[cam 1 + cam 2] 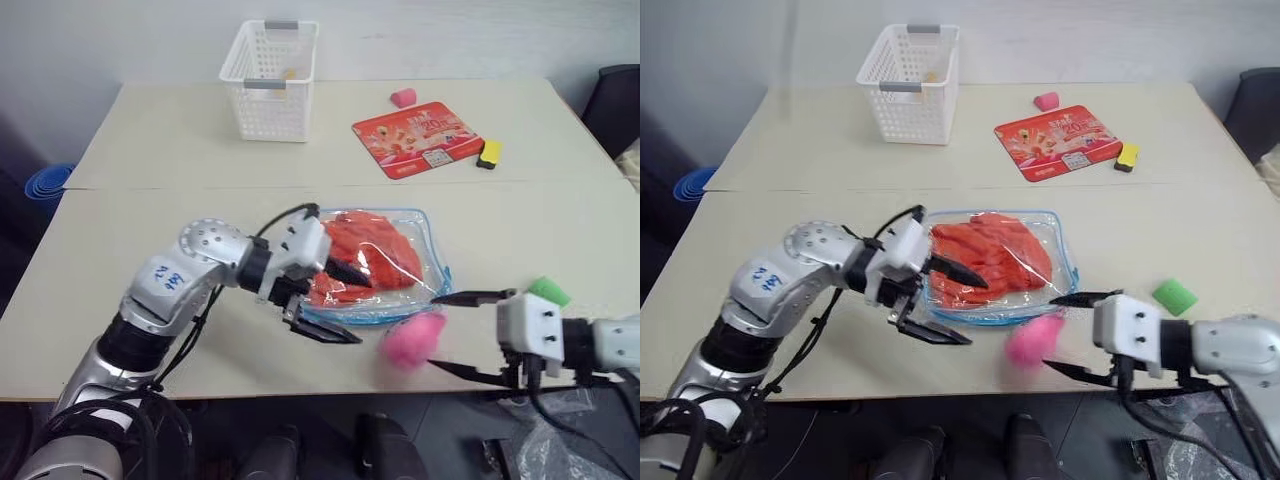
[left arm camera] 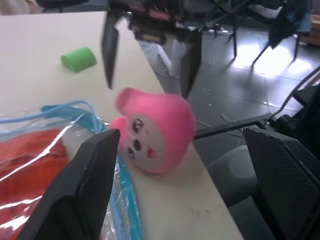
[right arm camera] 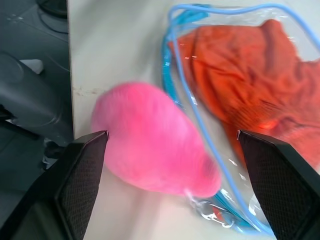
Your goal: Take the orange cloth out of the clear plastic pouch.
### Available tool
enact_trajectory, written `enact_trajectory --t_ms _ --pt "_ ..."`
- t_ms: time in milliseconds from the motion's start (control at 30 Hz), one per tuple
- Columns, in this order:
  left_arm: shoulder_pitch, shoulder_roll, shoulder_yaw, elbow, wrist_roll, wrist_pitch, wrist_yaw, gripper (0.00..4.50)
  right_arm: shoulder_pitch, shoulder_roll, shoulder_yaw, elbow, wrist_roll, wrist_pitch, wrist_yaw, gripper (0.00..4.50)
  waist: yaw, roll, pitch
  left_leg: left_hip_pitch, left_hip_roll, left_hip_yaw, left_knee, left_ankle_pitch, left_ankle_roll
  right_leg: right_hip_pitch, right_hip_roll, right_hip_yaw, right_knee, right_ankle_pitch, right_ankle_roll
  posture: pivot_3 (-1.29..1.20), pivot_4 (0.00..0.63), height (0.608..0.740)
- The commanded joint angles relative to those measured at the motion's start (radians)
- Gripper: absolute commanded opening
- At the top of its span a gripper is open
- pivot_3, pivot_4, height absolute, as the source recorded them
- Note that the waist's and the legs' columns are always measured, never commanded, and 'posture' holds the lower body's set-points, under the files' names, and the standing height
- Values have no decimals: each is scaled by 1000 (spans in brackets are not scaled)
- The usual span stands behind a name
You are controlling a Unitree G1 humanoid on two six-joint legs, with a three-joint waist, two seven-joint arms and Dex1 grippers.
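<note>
Our left end effector [image 1: 332,305] is spread wide and grasping nothing: one finger lies over the near left edge of the clear plastic pouch [image 1: 432,262], the other hangs just off it toward the counter [image 1: 150,150] edge. The orange cloth [image 1: 365,255] sits right beyond those fingers, inside the pouch, bunched under the film. Our right end effector [image 1: 455,335] is released too, fingers wide apart, with the pink plush charm [image 1: 412,340] just ahead of its tips. The right wrist view shows us that charm blurred and lying loose between the two fingers, clamped by neither. The left wrist view gives its little face, with the green block [image 2: 78,58] beyond. Farther out we see the red card [image 1: 417,141] and white basket [image 1: 268,82].
</note>
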Motion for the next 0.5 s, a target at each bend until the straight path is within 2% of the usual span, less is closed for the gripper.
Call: enact_trajectory --t_ms 33,167,300,500 --pt "-24 -47 -101 23 91 36 51 4152 6 -32 -75 -24 30 14 28 4310 0 0 0 0 0 0 0 0 0 0 0 0 0 0 0 0 150 740" --pt "-31 -139 -143 50 125 55 101 4152 23 -37 -79 -10 7 4 41 4310 2 0 0 0 0 0 0 0 0 0 0 0 0 0 0 0 150 740" --pt "-27 -227 -182 77 217 -53 167 4152 78 -57 -137 65 -50 -29 94 4310 5 0 0 0 -1 0 1 0 0 0 0 0 0 0 0 0 150 740" --pt "-36 -284 -193 95 243 -226 98 4152 128 -95 -213 208 -108 -81 185 4310 10 0 0 0 0 1 1 0 0 0 0 0 0 0 0 0 150 740"
